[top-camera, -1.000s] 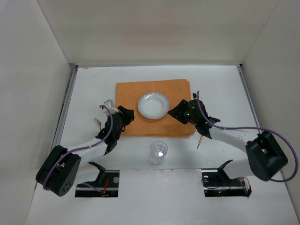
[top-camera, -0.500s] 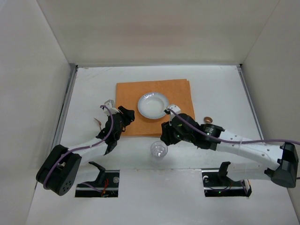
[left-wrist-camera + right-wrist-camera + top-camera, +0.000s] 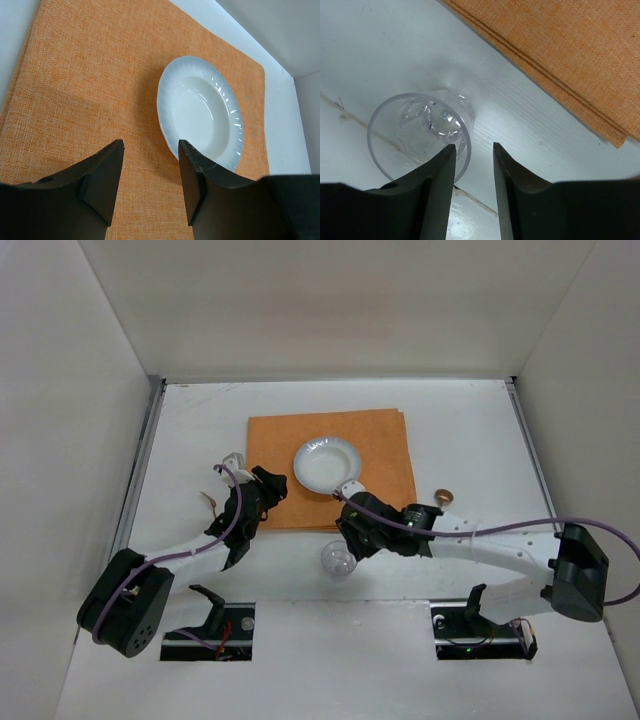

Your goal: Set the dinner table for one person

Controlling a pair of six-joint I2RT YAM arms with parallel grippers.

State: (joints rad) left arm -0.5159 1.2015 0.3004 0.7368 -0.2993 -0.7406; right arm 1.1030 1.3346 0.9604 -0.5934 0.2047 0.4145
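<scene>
Two arms lean over the big matte white table (image 3: 470, 430), which from above I see carrying an orange cloth placemat (image 3: 375, 440) with a round glossy white plate (image 3: 327, 462), a clear plastic cup (image 3: 337, 560) just off the mat's near edge, left fingers (image 3: 268, 482) at its left edge, right fingers (image 3: 346, 540) by the cup. Left wrist: fingers spread, empty, above the mat. Right wrist: fingers parted, unclenched, cup rim in their gap.

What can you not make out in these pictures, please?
- Top view: the small brown item beside the right arm is too small to identify.
- Top view: a small thing is mostly hidden by the left arm.
- Right wrist view: the fingers cover the clear cup's near rim, so contact cannot be told.
- Left wrist view: a finger hides the white dish's near edge.
</scene>
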